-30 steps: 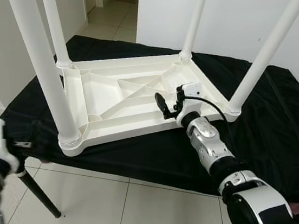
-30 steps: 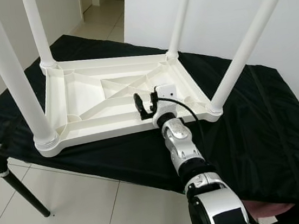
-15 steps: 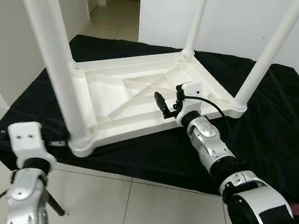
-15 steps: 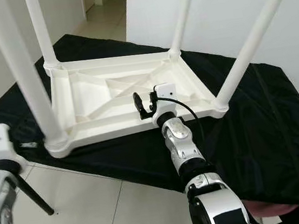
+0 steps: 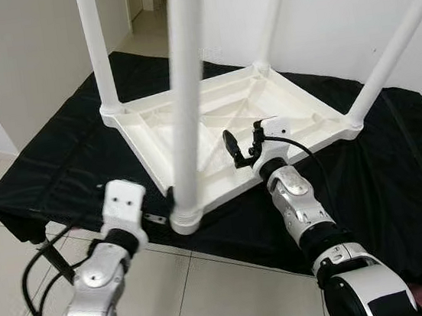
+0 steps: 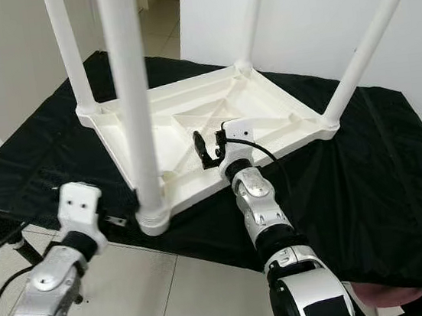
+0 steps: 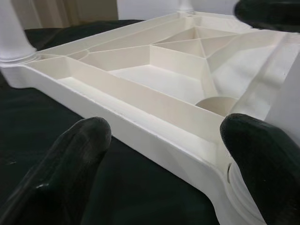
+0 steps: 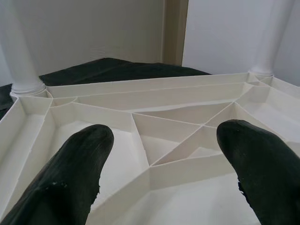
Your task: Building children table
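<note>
Both arms up, both sets of fingers spread.
Left gripper [image 5: 172, 201] reaches in from seven o'clock, wrist angled toward one o'clock, fingers apart. Right gripper [image 5: 242, 145] stretches up from five o'clock, forearm nearly straight, black fingers [image 8: 70, 173] parted wide.

— How is the light across the head views?

— Even, soft daylight, bright on the white walls and on the upturned table [image 5: 221, 118]; the black cloth [image 5: 64, 157] on the desk swallows detail, showing only faint sheen along its creases.

— Any shadows or glare?

— A dim shadow lies on the floor tiles [image 5: 213, 296] under the desk edge. No hard glare; the nearest table leg [image 6: 133, 98] is almost blown out to flat white.

— Sharpness?

— Head views are crisp except for the motion-blurred table and its nearest leg, with straight legs splaying toward the frame edges. In the wrist views the black fingers [image 7: 65, 168] loom soft and out of focus, and the fingertips [image 8: 70, 173] likewise, while the ribbed plastic behind is sharper.
</note>
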{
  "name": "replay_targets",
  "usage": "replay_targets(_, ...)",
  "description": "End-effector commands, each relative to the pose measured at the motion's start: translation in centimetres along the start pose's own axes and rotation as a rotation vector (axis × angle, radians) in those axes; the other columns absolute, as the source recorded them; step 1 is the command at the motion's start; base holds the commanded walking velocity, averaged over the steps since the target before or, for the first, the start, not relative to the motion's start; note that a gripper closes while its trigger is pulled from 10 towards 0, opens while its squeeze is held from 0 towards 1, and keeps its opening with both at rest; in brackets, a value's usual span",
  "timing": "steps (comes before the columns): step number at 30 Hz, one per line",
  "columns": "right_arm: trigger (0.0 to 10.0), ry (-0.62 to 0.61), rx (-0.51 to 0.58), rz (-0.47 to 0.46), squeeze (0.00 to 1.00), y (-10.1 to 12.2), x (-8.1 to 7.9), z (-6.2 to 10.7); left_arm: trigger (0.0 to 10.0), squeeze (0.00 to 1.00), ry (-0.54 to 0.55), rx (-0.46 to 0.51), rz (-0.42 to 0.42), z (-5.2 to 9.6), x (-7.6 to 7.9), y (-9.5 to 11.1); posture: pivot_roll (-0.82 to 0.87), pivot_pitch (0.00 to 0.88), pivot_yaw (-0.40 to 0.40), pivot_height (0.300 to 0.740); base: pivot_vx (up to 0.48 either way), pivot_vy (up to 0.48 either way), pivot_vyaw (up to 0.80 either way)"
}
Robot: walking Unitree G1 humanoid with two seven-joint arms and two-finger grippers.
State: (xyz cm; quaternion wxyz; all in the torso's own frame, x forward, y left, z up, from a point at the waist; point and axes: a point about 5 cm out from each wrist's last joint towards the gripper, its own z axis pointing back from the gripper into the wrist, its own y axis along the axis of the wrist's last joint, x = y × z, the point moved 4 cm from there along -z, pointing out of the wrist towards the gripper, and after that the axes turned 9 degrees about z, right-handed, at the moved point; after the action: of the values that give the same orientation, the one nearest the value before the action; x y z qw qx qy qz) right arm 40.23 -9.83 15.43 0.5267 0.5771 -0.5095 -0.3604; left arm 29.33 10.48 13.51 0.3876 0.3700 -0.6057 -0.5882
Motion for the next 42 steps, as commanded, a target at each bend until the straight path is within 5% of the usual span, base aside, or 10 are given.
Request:
replay_targets(1, 10.0, -0.046, 0.001, 0.011, 0.00, -0.1, 1.1, 0.3, 10.0, 0.00, -0.339, -0.060, 0.018, -0.4, 4.5, -0.7, 0.09, 0.000, -0.059, 0.740, 0.000, 0.000, 0.00)
replay_targets(3, 10.0, -0.079, -0.008, 0.016, 0.00, -0.3, 1.6, 0.5, 10.0, 0.00, -0.370, -0.047, 0.026, -1.0, 5.4, -0.3, 0.08, 0.000, -0.050, 0.740, 0.000, 0.000, 0.00)
replay_targets(7, 10.0, -0.325, -0.106, 0.052, 0.00, -1.9, 5.2, 1.4, 10.0, 0.00, -0.451, -0.024, 0.025, -1.9, 7.6, 0.5, 0.07, 0.000, -0.041, 0.740, 0.000, 0.000, 0.00)
replay_targets(19, 10.0, -0.613, -0.334, 0.048, 0.00, -5.9, 8.4, 3.8, 10.0, 0.00, -0.506, -0.001, -0.013, -2.6, 8.6, 1.0, 0.08, 0.000, -0.060, 0.740, 0.000, 0.000, 0.00)
replay_targets(30, 10.0, -0.662, -0.410, 0.048, 0.00, -6.6, 9.3, 4.0, 10.0, 0.00, -0.573, -0.003, -0.048, -3.3, 9.6, 1.1, 0.10, 0.000, -0.105, 0.740, 0.000, 0.000, 0.00)
replay_targets(42, 10.0, -0.500, -0.408, -0.258, 0.00, -6.2, 8.1, 1.7, 10.0, 0.00, -0.641, 0.085, -0.038, -3.2, 11.6, 3.6, 0.11, 0.000, -0.126, 0.740, 0.000, 0.000, 0.00)
